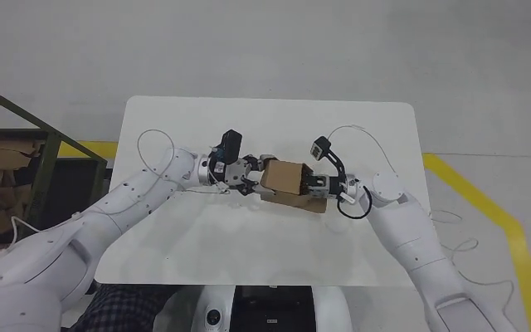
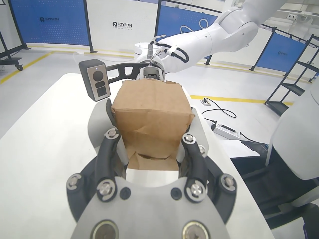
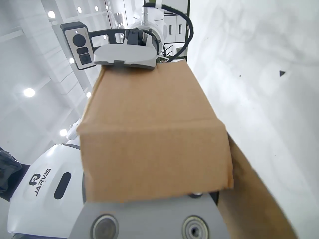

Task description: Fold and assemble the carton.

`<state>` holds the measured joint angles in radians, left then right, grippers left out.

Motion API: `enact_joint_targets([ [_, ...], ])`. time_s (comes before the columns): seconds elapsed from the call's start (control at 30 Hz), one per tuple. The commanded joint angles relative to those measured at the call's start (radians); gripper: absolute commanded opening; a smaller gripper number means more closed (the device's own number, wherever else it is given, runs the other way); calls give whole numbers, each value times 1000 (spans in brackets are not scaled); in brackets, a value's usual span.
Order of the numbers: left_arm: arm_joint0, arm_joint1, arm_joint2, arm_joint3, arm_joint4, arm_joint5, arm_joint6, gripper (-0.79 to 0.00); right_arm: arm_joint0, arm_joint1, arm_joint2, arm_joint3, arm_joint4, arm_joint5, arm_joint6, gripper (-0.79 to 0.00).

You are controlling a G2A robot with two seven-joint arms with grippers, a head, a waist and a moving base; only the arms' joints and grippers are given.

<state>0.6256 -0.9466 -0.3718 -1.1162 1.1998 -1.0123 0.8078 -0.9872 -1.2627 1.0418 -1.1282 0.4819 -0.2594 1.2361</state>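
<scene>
the white desk (image 1: pixel 207 241) carries the whole scene, and both arms meet over its middle: the left arm (image 1: pixel 124 199) and the right arm (image 1: pixel 406 224) each come in from their own side.

between them we see the brown carton (image 1: pixel 282 178), already formed into a box shape, lying lengthwise between the two claws near the centre of the desk. it is held well clear of the desk.

the left claw (image 1: pixel 255 177) is at the carton's left end. in its own wrist view the carton (image 2: pixel 152 115) sits between its two fingers (image 2: pixel 99 125), which press against the creased sides, so the left claw (image 2: pixel 150 110) is holding the carton about half open.

the right claw (image 1: pixel 314 184) is at the opposite end, touching the carton. its wrist view looks along the carton's (image 3: pixel 154 130) top face, and the box hides the grasping parts, but this claw is closed.

a loose flap (image 3: pixel 249 187) sticks out from the carton's end nearest the right claw, on the desk side. a smaller flap (image 2: pixel 152 161) hangs folded at the end nearest the left claw.
</scene>
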Motion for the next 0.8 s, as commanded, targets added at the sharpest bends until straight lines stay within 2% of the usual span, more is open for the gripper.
enact_joint_targets([
  [0.0,8,2,-11,3,-6,0,0,-397,-10,7,16,-16,-8,7,-2,-785],
  [0.3,48,13,-70,41,-2,20,20,-394,-76,50,143,-85,-62,22,-45,-785],
  [0.47,67,17,-103,75,12,56,56,-394,-147,75,224,-178,-75,45,-54,-785],
  [0.6,79,19,-127,71,9,74,74,-394,-192,82,212,-252,-114,85,-53,-785],
  [0.77,94,21,-141,42,31,81,82,-416,-181,76,161,-271,-145,103,-103,-785],
])
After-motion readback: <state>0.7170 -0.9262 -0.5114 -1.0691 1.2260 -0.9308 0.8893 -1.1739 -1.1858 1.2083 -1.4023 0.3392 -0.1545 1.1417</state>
